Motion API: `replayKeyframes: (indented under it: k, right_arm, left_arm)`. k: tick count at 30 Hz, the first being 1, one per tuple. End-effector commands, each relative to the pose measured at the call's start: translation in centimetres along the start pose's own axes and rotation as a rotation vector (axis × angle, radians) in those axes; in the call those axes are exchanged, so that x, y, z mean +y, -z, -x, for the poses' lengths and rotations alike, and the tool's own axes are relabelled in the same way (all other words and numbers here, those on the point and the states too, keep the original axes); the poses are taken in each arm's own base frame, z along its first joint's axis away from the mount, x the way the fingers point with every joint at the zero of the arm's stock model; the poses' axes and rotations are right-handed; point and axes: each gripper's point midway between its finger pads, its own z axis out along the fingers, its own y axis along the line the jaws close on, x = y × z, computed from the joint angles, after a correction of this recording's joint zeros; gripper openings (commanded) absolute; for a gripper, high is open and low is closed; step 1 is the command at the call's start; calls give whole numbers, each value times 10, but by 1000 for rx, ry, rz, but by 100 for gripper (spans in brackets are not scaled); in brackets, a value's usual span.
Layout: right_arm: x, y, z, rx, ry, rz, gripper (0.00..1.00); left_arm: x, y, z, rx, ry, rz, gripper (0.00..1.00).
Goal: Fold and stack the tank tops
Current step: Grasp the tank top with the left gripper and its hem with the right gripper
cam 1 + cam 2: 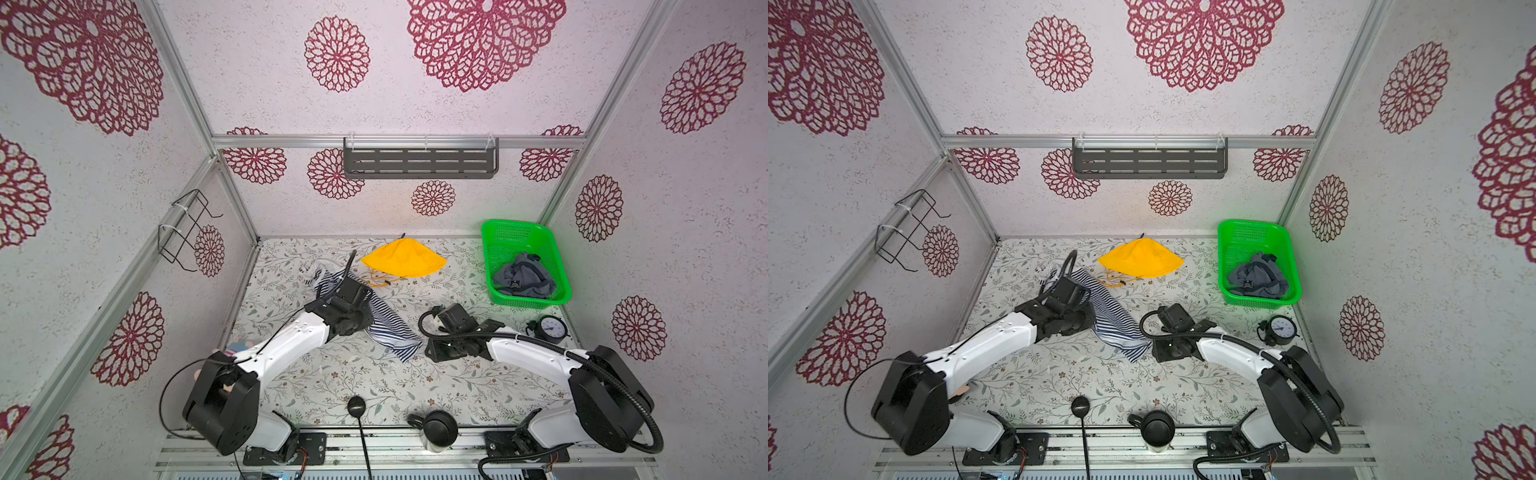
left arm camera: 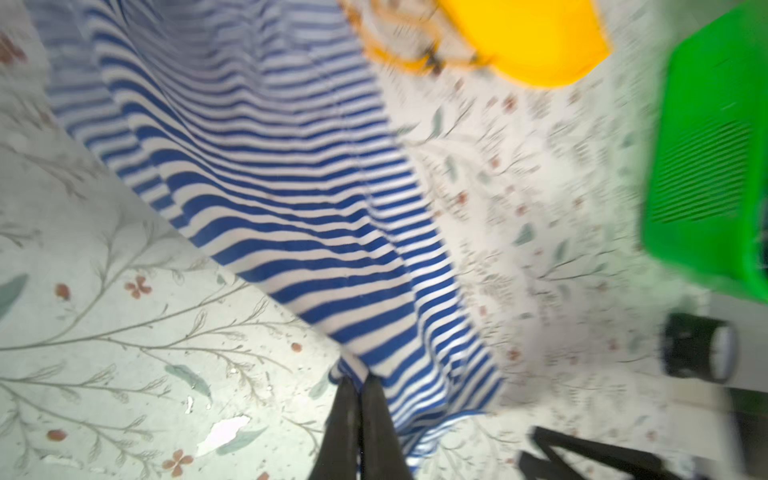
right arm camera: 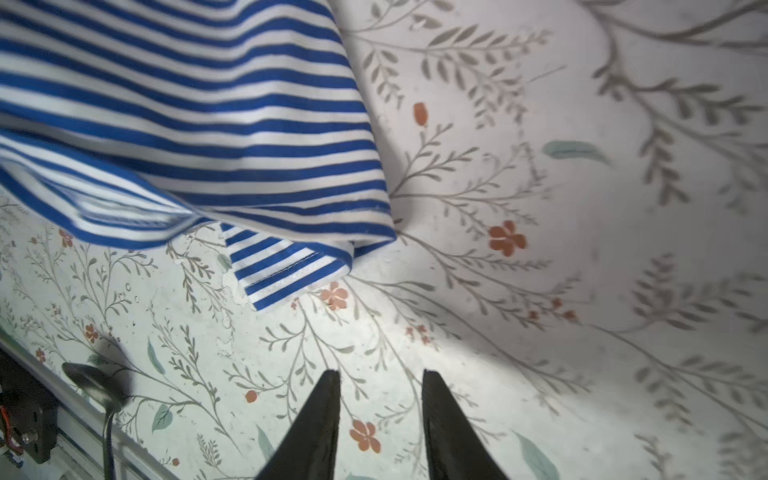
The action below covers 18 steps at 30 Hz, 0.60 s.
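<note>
On the floral table (image 1: 332, 382), your left gripper (image 2: 360, 376) was pinched shut on an edge of the crumpled striped tank top (image 1: 386, 328); your right gripper (image 3: 380, 378) hung part-open, empty, near its corner. Nothing was folded or stacked yet; the blue-grey tank top (image 1: 523, 276) lay bunched in the green basket (image 1: 498, 241)

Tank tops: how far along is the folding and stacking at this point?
Done: nothing folded or stacked. In hand: the left gripper is shut on an edge of the rumpled striped tank top; the right gripper is open near its hem. Left: folding it, plus the grey tank top bunched in the green basket.
</note>
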Motion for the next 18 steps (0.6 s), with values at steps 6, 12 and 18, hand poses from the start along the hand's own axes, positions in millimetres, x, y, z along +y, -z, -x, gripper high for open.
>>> replayKeyframes:
  k: [6,12,18]
  right_arm:
    - [45,-20,39,-138,-58,153,52]
    - [94,-35,43,-135,-14,268,64]
    - [91,-61,21,-55,-11,159,55]
  left_arm:
    - [4,54,36,-110,12,-2,0]
    - [5,65,50,-154,41,-19,0]
    - [6,78,65,-206,63,-32,0]
